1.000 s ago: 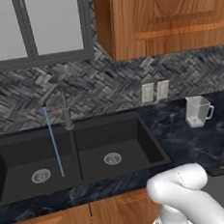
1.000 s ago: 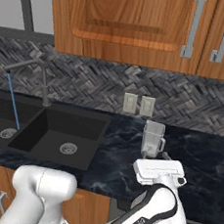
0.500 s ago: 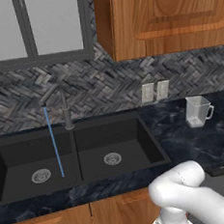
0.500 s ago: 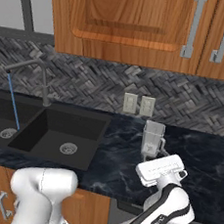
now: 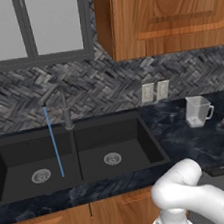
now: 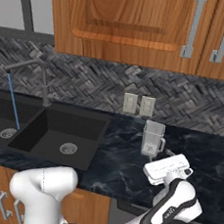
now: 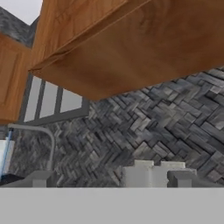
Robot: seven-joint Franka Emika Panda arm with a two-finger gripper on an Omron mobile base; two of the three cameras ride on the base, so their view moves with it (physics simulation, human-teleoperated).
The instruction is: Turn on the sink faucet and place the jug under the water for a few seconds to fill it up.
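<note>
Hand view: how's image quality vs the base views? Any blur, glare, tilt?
Hand view: soft and blurry, rolled, so the cabinet slants; no glare. Left base view: sharper, flat even light, the jug see-through but readable. Right base view: likewise crisp; the water shows as a clean blue line.

A: Where is the arm?

B: In the right base view it rises from the lower left, bends at a white elbow low down, then sweeps right and up to the hand, which sits over the front part of the counter's right stretch.

A: And the gripper?

B: It points toward the counter's back edge, roughly level. Its jaws are spread wide with nothing between them. In the hand view the two finger tips stand far apart.
</note>
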